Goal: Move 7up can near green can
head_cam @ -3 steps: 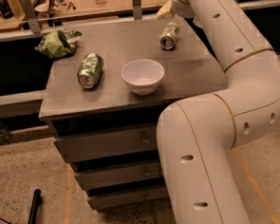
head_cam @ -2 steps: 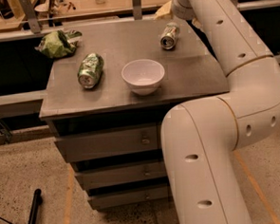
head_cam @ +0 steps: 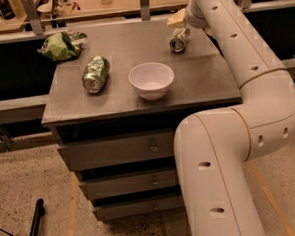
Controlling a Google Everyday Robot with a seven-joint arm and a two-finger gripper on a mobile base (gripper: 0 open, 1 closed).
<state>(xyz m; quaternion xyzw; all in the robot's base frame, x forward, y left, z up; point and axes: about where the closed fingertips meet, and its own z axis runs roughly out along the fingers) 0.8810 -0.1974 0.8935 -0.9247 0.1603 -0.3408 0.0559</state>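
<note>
7up can (head_cam: 179, 39) on its side, far right of counter (head_cam: 133, 45) | gripper (head_cam: 178, 22) right above it, still open | risk: can rolls off, or clips bowl (head_cam: 151, 79) before green can (head_cam: 95, 74)

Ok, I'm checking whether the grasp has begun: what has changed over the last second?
The arm has sunk slightly at its elbow, and the pincer at the far edge of the table has eased down towards the 7up can. It is open and does not hold the can yet. The 7up can, the green can, the white bowl and the green bag lie where they were.
</note>
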